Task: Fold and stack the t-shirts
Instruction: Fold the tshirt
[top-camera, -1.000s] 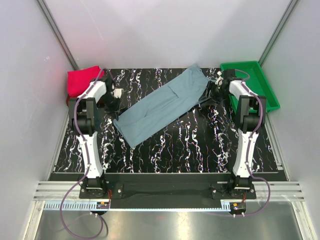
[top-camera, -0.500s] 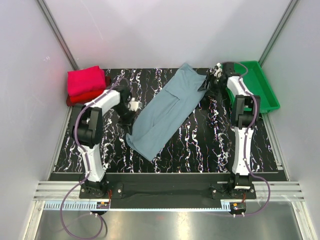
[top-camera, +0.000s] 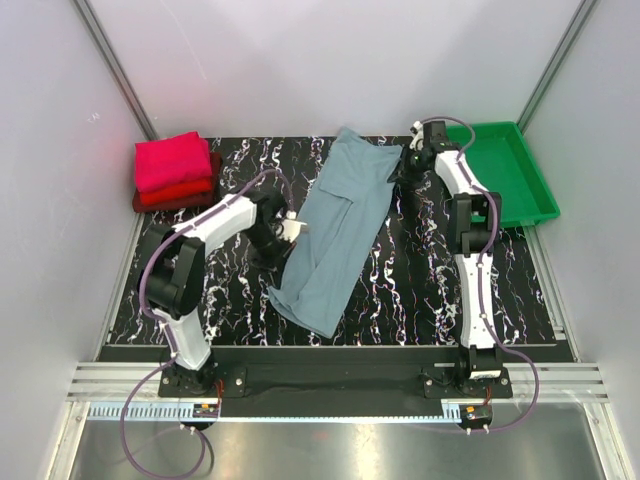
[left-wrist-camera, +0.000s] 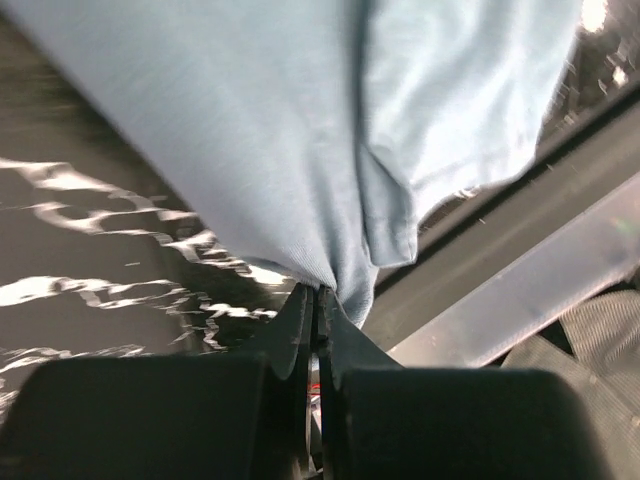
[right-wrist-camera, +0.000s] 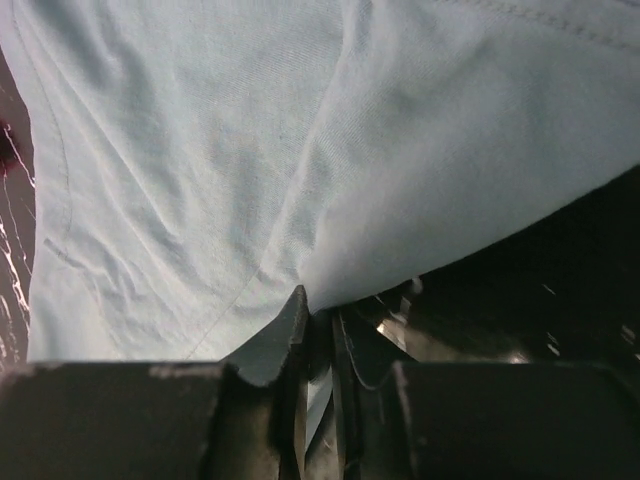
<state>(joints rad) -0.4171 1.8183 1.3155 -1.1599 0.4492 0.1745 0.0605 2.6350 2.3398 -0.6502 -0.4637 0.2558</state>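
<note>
Gripping the grey-blue t-shirt on the worktop: left end effector clamps its 7 o'clock corner, right end effector its 1 o'clock corner.

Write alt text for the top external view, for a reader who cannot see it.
Two robot grippers pinch a grey-blue t-shirt lying on a black marbled table: the left gripper at its near left corner, the right gripper at its far right corner. A folded pink shirt sits on a red shirt at far left; a green tray is at far right.
</note>
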